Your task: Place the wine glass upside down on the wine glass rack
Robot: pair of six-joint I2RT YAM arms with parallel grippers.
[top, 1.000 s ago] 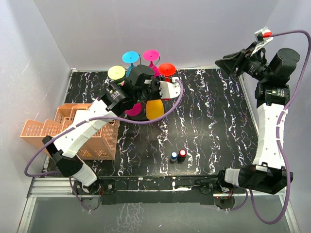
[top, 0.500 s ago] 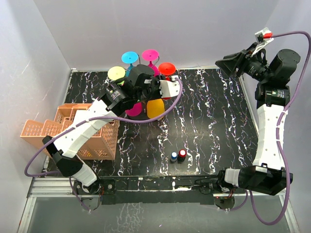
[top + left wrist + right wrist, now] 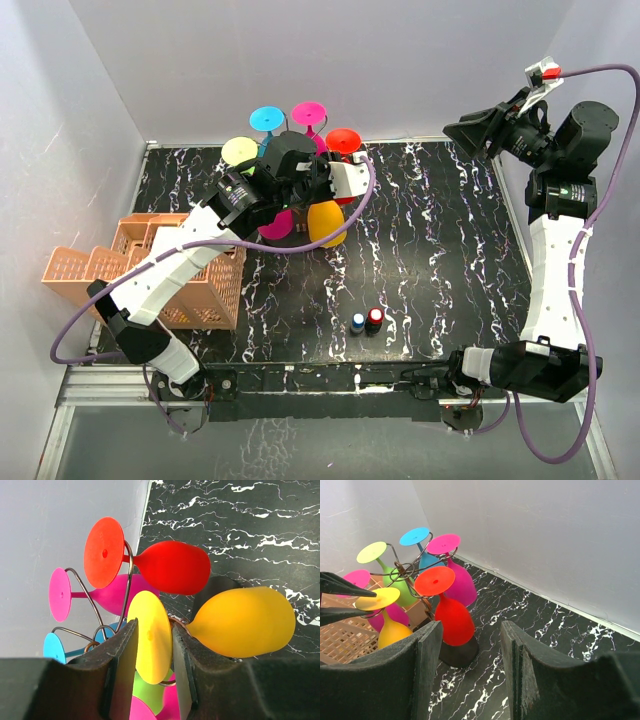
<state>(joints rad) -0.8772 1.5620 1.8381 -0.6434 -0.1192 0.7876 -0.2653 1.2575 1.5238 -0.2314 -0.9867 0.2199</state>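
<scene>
Swung slightly rightward, the matte yellow-orange wine glass (image 3: 325,222) hangs bowl-down on the thin dark wire wine glass rack (image 3: 401,571), upper centre of the overhead view. The left gripper (image 3: 153,626) brackets its round foot; whether it pinches, I cannot tell. The right gripper (image 3: 470,645), upper right, gapes empty.
</scene>
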